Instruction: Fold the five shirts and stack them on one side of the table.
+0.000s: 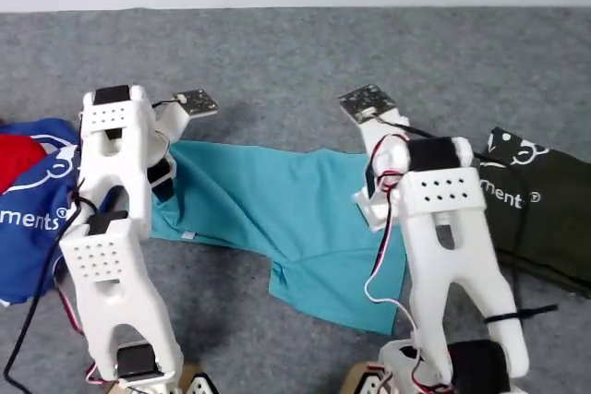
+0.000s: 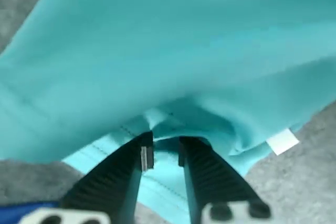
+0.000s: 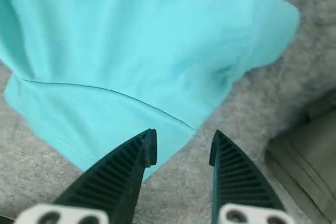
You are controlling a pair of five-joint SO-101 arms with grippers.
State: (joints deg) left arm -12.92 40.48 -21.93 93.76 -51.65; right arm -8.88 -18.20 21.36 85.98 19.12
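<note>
A teal shirt [image 1: 286,205] lies partly spread on the grey carpeted table [image 1: 295,62] between the two arms. In the left wrist view my left gripper [image 2: 165,149] is part open at a bunched fold of the teal shirt [image 2: 173,51] at its edge, near a small white label [image 2: 283,141]. In the high view the left gripper [image 1: 163,180] sits at the shirt's left end. My right gripper [image 3: 184,142] hangs open just above the hem of the teal shirt [image 3: 131,56], with nothing between its fingers. It stands at the shirt's right side, right gripper [image 1: 371,206].
A blue shirt with white print and a red patch [image 1: 32,196] lies crumpled at the left edge. A dark olive shirt [image 1: 540,205] with white print lies at the right; its edge, dark shirt [image 3: 310,153], is close to the right gripper. Bare carpet stretches behind the arms.
</note>
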